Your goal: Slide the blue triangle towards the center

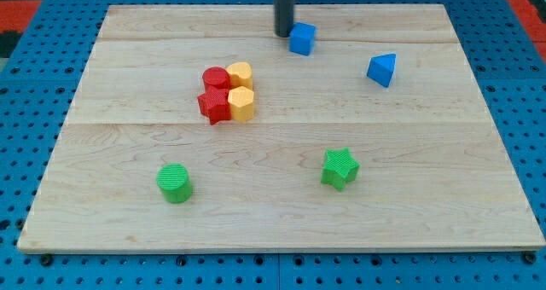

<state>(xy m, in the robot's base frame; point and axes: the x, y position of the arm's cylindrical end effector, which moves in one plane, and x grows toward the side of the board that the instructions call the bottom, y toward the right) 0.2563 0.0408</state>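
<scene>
The blue triangle (382, 69) lies on the wooden board (128, 205) at the view's upper right. My tip (283, 33) is near the view's top centre, touching or just left of a blue cube (302, 38). The tip is well to the left of the blue triangle and a little above it in the view.
A cluster left of centre holds a red cylinder (215, 78), a red star (214, 106), a yellow block (241, 73) and a yellow hexagon (242, 104). A green cylinder (175, 183) sits at the lower left. A green star (339, 168) sits at the lower right.
</scene>
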